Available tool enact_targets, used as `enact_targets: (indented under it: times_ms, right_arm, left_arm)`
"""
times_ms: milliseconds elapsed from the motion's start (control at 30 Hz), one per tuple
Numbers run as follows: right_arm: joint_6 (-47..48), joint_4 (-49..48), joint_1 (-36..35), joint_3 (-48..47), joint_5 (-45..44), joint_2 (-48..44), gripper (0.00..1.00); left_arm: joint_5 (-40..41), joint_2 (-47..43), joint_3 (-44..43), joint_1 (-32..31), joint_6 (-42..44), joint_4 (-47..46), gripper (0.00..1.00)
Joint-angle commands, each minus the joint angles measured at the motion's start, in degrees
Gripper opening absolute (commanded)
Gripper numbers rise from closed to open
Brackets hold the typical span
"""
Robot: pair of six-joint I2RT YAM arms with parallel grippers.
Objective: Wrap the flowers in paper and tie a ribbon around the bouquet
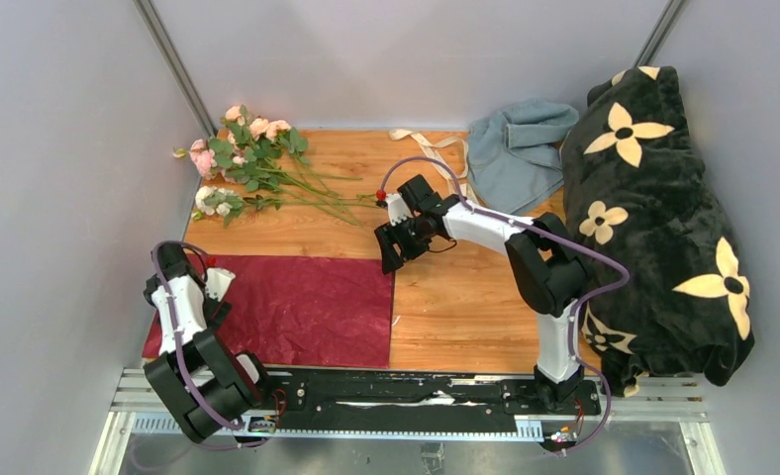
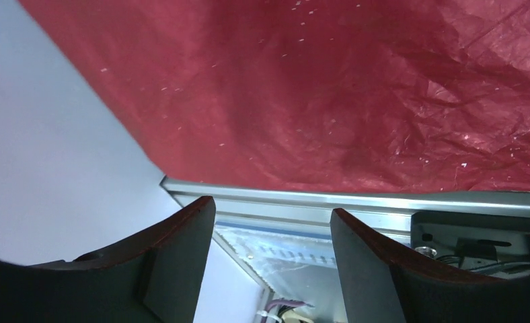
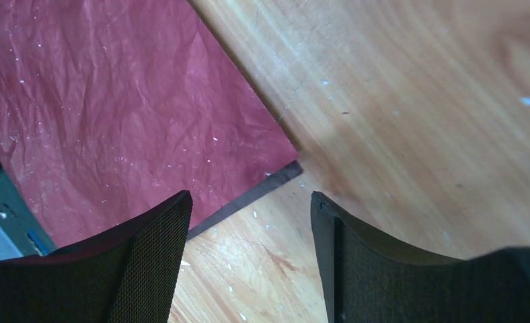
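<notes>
The flowers [image 1: 247,163], pale pink and cream roses on green stems, lie loose at the far left of the wooden table. The paper [image 1: 307,307], a dark red crinkled sheet, lies flat at the near left. The cream ribbon [image 1: 436,143] trails at the back by the cloth. My left gripper [image 1: 218,287] hovers by the paper's left edge, open and empty; the left wrist view shows the paper [image 2: 329,87] beyond the gripper [image 2: 272,215]. My right gripper [image 1: 394,247] hangs open above the paper's far right corner [image 3: 114,114], its jaws [image 3: 249,202] empty.
A grey-blue cloth [image 1: 520,148] is bunched at the back right. A black blanket with cream flowers [image 1: 663,218] fills the right side. Grey walls close in left and behind. A metal rail [image 1: 416,401] runs along the near edge.
</notes>
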State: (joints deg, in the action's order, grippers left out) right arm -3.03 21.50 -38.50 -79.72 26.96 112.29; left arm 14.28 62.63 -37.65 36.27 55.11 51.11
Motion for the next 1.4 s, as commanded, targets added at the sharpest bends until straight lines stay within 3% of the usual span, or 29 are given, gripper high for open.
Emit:
enact_targets:
  times_ms: [0, 400, 633, 767, 967, 1133, 1233, 1367]
  right_arm:
    - [-5.21, -1.94, -0.2, 1.49, 5.53, 3.93, 0.69]
    - [-14.46, -13.37, -2.75, 4.57, 15.46, 8.43, 0.61]
    - [-19.31, -19.37, -3.27, 5.37, 19.68, 5.56, 0.01]
    - [-15.88, -14.3, -3.21, 3.37, 18.85, -0.8, 0.0]
    - [-4.68, -0.64, -2.23, -4.84, 13.21, -15.29, 0.0]
    - [-8.47, -2.7, 7.52, -5.62, 7.07, -30.94, 0.0]
    - [-11.91, -8.68, 15.27, 0.09, -4.8, -41.93, 0.0]
    - [-7.22, -11.81, 16.73, 8.71, -25.77, -53.28, 0.0]
  left_arm:
    - [-0.48, 3.25, 2.55, 0.39, 5.41, -4.34, 0.72]
    - [-4.4, 16.86, 1.17, -1.49, -1.64, -11.48, 0.66]
    - [-4.3, 18.99, 1.58, -4.2, -3.27, -12.99, 0.64]
    - [-9.27, 16.22, -2.58, -4.19, -4.18, -6.39, 0.64]
    - [-20.4, 12.36, -16.22, -4.68, -10.43, 2.25, 0.68]
    - [-25.59, 11.72, -28.79, -7.81, -16.47, 5.34, 0.7]
    - [-26.56, 11.62, -34.44, -12.04, -20.14, 5.92, 0.72]
    - [-26.9, 13.07, -39.68, -21.11, -24.7, 5.93, 0.74]
